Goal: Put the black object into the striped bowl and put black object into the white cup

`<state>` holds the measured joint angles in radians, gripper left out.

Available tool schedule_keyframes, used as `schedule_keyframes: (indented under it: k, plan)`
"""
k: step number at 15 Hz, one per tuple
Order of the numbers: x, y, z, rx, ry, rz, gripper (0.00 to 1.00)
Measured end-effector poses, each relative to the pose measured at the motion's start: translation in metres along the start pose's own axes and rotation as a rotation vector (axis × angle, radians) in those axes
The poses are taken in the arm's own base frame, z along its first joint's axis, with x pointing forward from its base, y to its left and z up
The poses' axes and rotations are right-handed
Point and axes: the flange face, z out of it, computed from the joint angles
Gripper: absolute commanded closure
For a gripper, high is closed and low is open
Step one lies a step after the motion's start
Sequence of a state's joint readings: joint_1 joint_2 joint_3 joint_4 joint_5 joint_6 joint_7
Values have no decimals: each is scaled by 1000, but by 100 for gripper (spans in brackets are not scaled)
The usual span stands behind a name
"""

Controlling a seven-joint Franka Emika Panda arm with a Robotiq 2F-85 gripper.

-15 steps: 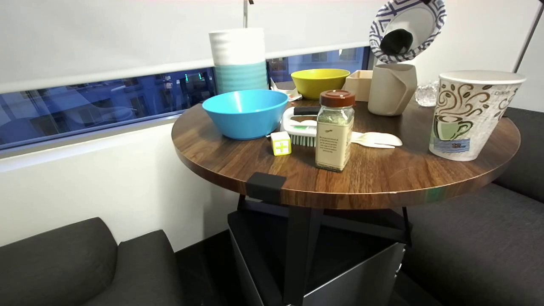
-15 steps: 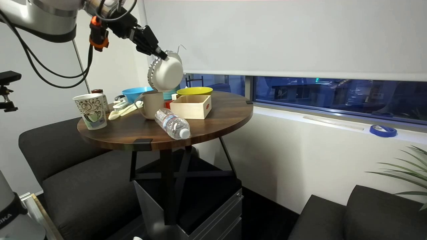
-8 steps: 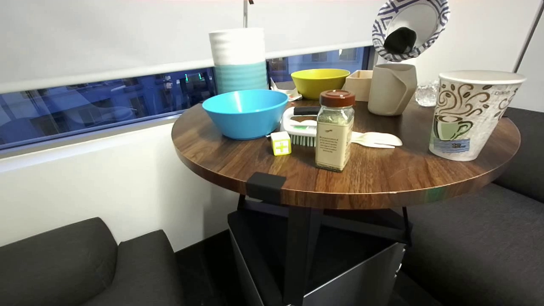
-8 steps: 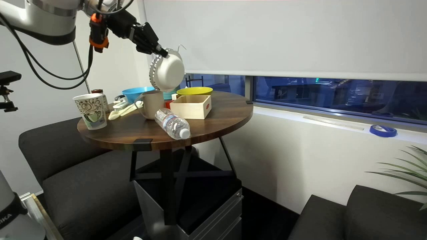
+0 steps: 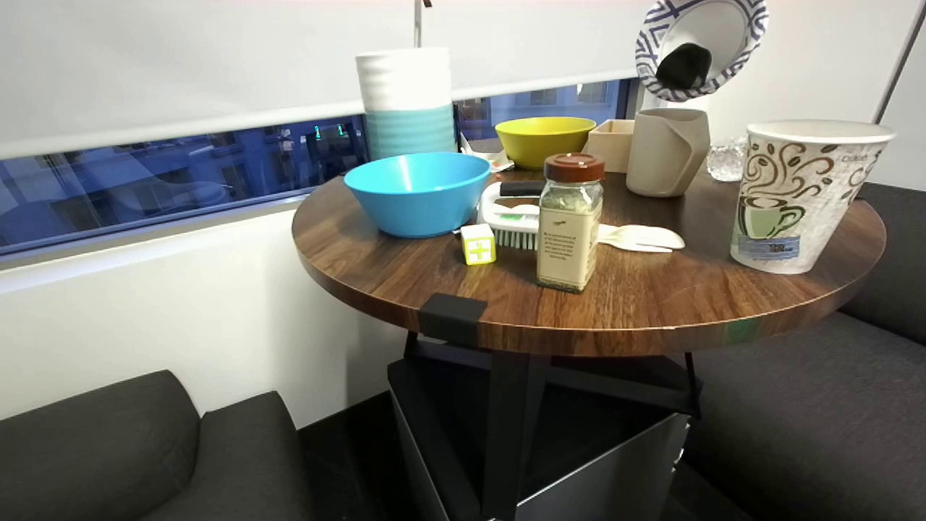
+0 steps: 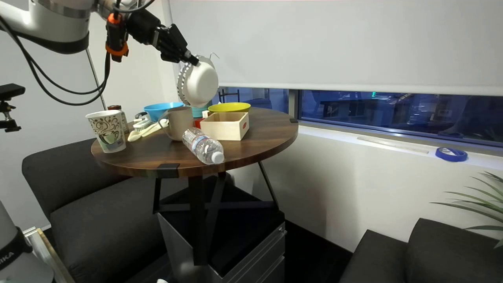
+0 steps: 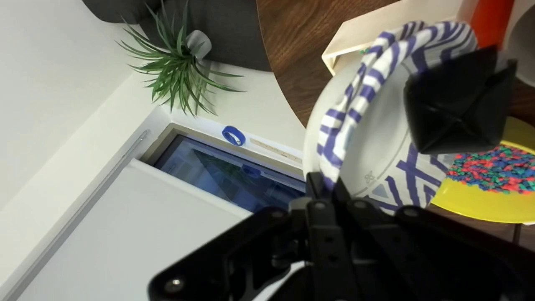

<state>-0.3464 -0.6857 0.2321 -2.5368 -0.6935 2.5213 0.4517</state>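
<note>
Inside bowl (image 7: 370, 133), black object (image 7: 453, 106), shape uncertain

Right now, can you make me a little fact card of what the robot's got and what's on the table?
Striped bowl: held up above the table, tipped steeply
Jaws: shut on that bowl's rim
Black thing: inside the striped bowl
White cup: standing upright
Yellow bowl: coloured bits inside
Jar: standing upright
Bottle: lying on its side
</note>
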Motion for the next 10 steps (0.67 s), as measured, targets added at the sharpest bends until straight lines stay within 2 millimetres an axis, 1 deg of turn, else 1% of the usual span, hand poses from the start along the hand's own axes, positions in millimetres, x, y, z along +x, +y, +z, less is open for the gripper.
schedule_keyframes:
  k: [10]
  plan:
    - [-2,-3,0,48,34,-22,99]
